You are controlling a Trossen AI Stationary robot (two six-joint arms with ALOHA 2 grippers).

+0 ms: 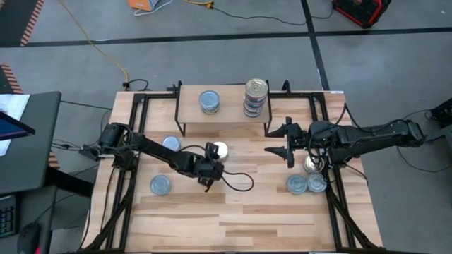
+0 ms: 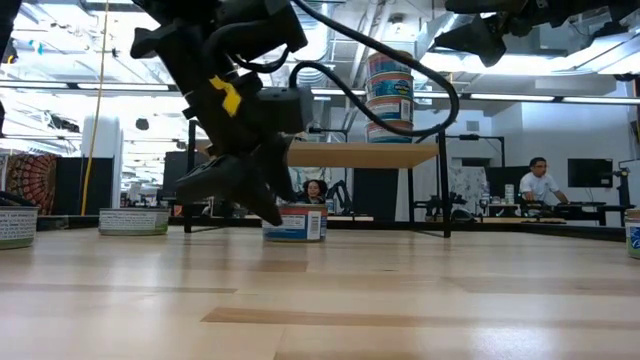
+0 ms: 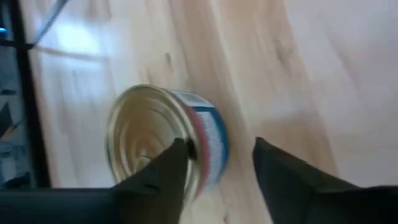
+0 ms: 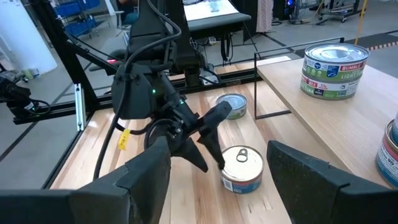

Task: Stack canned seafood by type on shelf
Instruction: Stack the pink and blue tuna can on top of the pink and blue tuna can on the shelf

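Two hands: both open, neither holding anything.
Left hand (image 1: 214, 164): lowered at a gold-topped tin (image 1: 219, 149) on the worktop (image 1: 247, 219); one finger is seen over the lid, not astride.
Risk: the tin may be nudged or tipped if closed on off-centre.
Shelf (image 1: 229, 113): one blue tin (image 1: 209, 101), one taller stack (image 1: 256, 97).
Right hand (image 1: 286, 144): waiting near the shelf.
Writing: "BUMBLE" is read on the shelf tin (image 4: 334, 70).

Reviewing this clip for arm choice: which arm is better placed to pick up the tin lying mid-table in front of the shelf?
Left. The left gripper is open right at the gold-topped tin, fingers low beside it. The right gripper, also open, hangs off to the side by the shelf.
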